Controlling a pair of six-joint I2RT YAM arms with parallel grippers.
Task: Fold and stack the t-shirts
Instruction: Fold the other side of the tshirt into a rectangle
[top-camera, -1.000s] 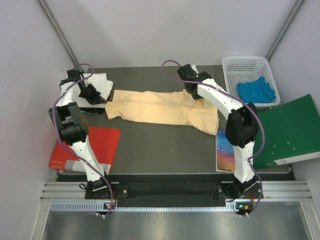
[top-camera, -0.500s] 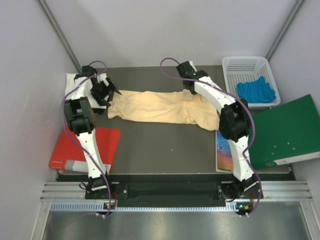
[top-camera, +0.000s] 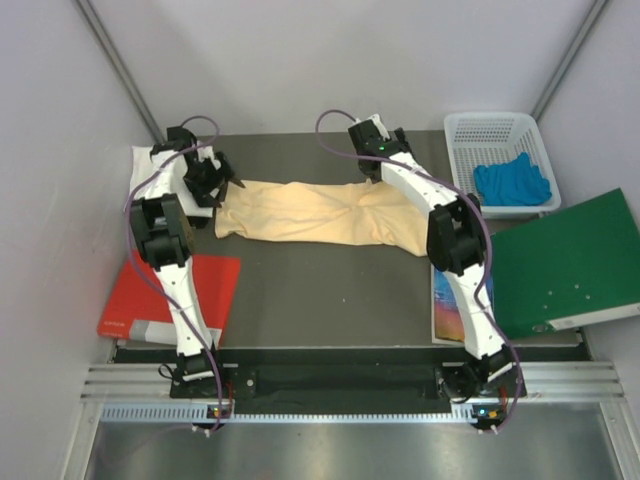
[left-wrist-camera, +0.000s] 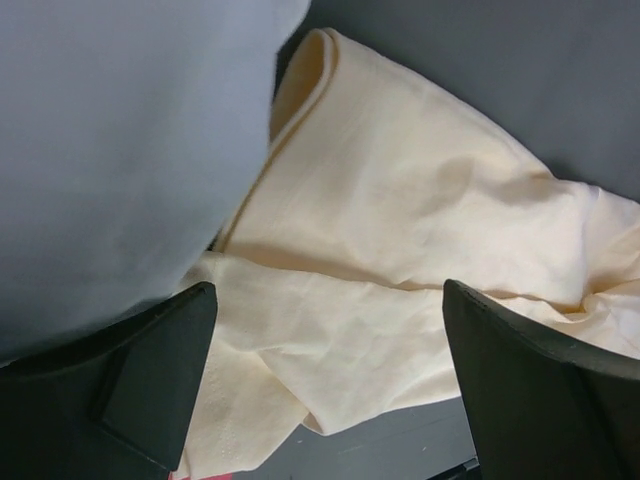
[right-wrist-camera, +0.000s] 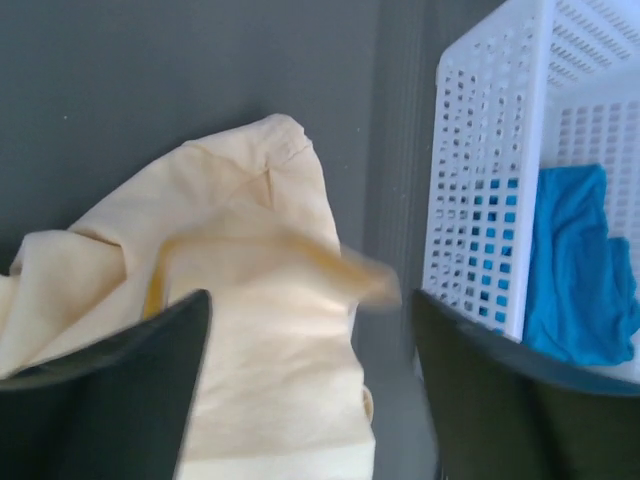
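Right, peach t-shirt lies as a long band across the far surface with a gripper over each end. It looks stretched flat for the next fold. White t-shirt sits far left, under the left arm. Top view gives only that layout. Wrist views show left gripper wide and right gripper apart, both holding nothing. Only the right wrist shows the blurred hem near the basket.

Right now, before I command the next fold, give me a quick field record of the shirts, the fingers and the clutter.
peach t-shirt: long rumpled band across the far middle, ungripped
white t-shirt: far-left corner
left fingers: open, over the peach t-shirt's left end
right fingers: open, over its right end
clutter: white basket with blue cloth, green folder, red book
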